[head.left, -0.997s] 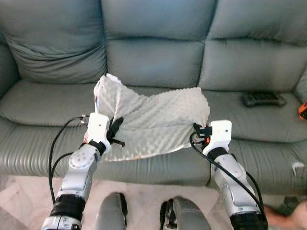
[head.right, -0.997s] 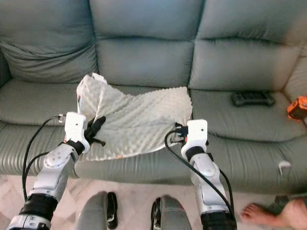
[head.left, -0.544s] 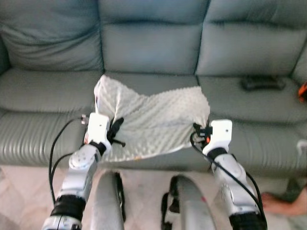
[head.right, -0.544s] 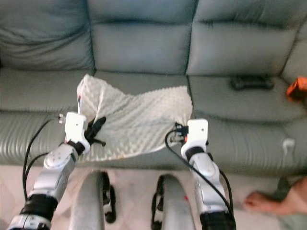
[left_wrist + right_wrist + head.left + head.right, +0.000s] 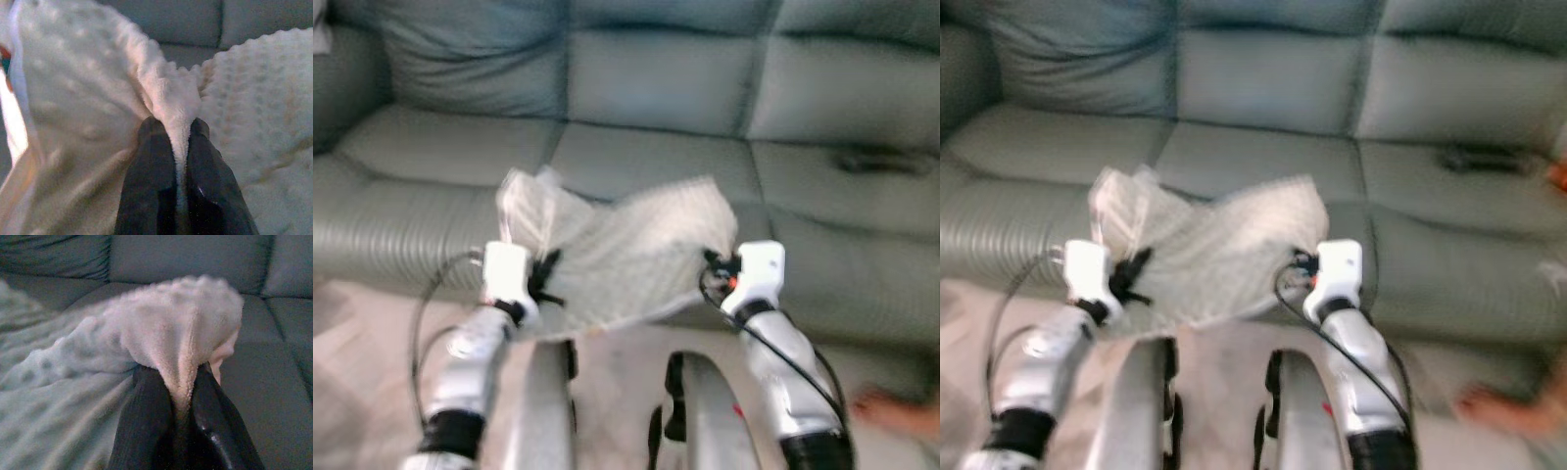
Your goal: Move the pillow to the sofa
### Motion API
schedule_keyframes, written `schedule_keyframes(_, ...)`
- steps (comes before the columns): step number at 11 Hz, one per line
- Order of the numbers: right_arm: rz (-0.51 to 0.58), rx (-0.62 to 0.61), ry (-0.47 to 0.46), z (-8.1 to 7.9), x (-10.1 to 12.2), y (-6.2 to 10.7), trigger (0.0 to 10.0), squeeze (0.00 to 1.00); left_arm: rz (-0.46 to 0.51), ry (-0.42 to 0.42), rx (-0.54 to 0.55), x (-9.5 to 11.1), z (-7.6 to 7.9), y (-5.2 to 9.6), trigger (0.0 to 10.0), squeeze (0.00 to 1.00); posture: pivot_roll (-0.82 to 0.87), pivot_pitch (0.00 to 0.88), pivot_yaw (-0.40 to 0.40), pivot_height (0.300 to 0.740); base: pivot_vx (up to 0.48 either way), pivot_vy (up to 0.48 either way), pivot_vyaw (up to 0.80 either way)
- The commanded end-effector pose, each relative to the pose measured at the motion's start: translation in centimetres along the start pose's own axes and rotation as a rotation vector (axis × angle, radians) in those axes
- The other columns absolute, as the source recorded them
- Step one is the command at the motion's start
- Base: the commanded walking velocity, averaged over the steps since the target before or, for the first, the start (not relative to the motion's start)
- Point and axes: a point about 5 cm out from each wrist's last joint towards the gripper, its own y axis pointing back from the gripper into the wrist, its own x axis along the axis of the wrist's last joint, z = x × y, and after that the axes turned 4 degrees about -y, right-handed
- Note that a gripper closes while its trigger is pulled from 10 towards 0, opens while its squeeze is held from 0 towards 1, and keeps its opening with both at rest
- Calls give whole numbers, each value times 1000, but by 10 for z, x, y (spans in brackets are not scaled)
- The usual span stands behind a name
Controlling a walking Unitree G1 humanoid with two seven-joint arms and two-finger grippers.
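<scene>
Pillow held by both grippers, in front of sofa

Head views blurred. Pillow [image 5: 626, 245], white and dotted, hangs slack between the two arms, over the front edge of the sofa [image 5: 656, 88] seat. Left gripper [image 5: 175, 128] clamped on a fold at its left side, fabric pinched between the black fingers [image 5: 151, 176]. Right gripper [image 5: 182, 374] clamped on a bunched corner at its right side. Dark object [image 5: 881, 162] on the right seat cushion, too blurred to identify. Robot legs [image 5: 700, 411] below the pillow
</scene>
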Motion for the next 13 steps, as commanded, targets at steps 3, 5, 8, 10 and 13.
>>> schedule_keyframes(3,16,4,8,1,4,1,10000,0,30,7,-51,6,11,-3,10000,0,-79,189,-22,615,261,0,0)
schedule_keyframes(5,13,-1,8,1,3,0,10000,0,29,14,-62,5,14,-4,10000,0,-80,191,-23,615,287,0,0)
schedule_keyframes(8,7,-7,8,2,3,0,10000,0,30,20,-70,5,16,-4,10000,0,-81,192,-23,615,291,0,0)
schedule_keyframes(10,6,-6,10,1,3,0,10000,0,27,18,-64,5,16,-5,10000,0,-81,195,-22,615,148,0,0)
schedule_keyframes(13,3,-6,13,2,3,1,10000,0,21,5,-46,4,15,-4,10000,0,-84,208,-21,615,0,0,0)
